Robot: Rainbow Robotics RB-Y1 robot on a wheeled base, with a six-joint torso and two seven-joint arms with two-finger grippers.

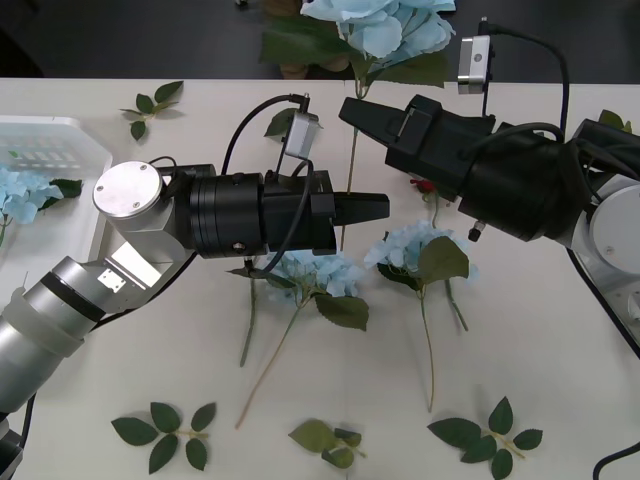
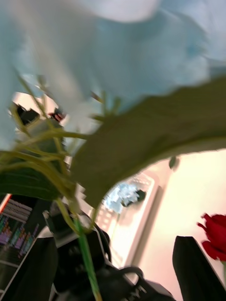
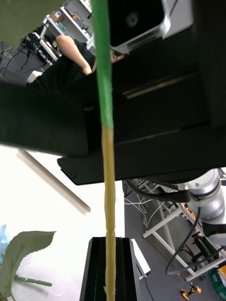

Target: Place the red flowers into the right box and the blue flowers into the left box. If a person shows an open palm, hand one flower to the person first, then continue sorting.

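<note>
Step in hand, as judged: sorting a blue bloom toward the left box [image 1: 60,135], mid-transfer between the two arms. Left box at the far left of the surface [image 1: 560,380], with one boxed hydrangea [image 1: 15,190] lying in it.

Left tool [image 1: 365,207] at mid-surface, raised, pointing right. Fingers together, clamped on the thin stem [image 1: 351,165] of the held hydrangea [image 1: 385,28]. Confirmed in the left wrist view: black fingers meeting [image 3: 109,263] with the stem [image 3: 107,155] running straight between them, green above, yellowish below.

Below the left arm, lying flat on the surface and untouched: near-left hydrangea [image 1: 315,270] and, just right of it, near-right hydrangea [image 1: 420,250].

Held hydrangea upright, head at the far edge of the surface, well above it.

Right tool [image 1: 362,112] up the same stem, close under the head. Fingers apart in the right wrist view [image 2: 110,249], the stem [image 2: 87,254] passing between them; contact with either finger not determinable.

Red rose [image 2: 215,235] on the surface under the right arm, a sliver of it visible from the front [image 1: 425,186].

Next move, as judged: calls for backing the right tool clear of stem and leaves, then swinging the left arm across to the left box and opening over it. Long stem and heavy head likely to sway in the one grip.
</note>
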